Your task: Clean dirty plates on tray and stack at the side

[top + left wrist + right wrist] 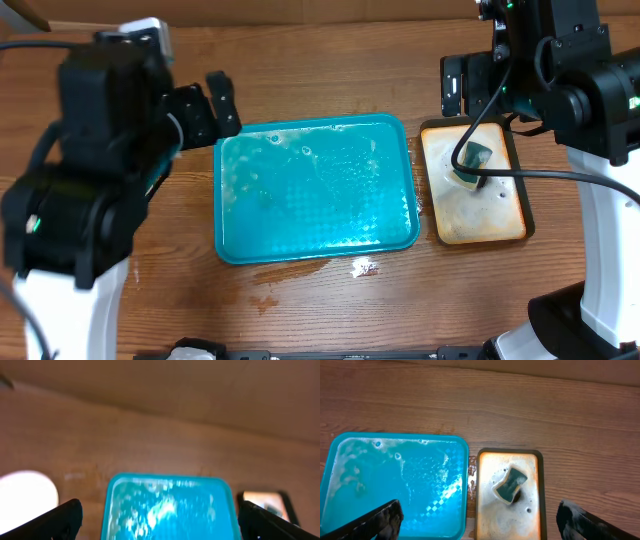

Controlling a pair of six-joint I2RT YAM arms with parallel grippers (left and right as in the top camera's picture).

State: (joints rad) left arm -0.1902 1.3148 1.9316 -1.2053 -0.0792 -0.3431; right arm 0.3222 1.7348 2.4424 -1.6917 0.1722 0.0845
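Fingers of the left gripper (160,522) and right gripper (480,522) stand released, empty. The tray (412,190) is wet and soapy, probably slippery; grasp its 3 o'clock rim.

At the left of the overhead frame, the left arm (100,110) shows blocky black housings above a white lower link (75,300), with a small green light (35,224). The right arm (570,70), upper right, looks alike and trails a black cable (520,173).

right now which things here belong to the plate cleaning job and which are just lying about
job: teal tray, soapy, no plates on it; sponge on the tan tray; blurred white disc, maybe a plate
lying about: foam splash on the table
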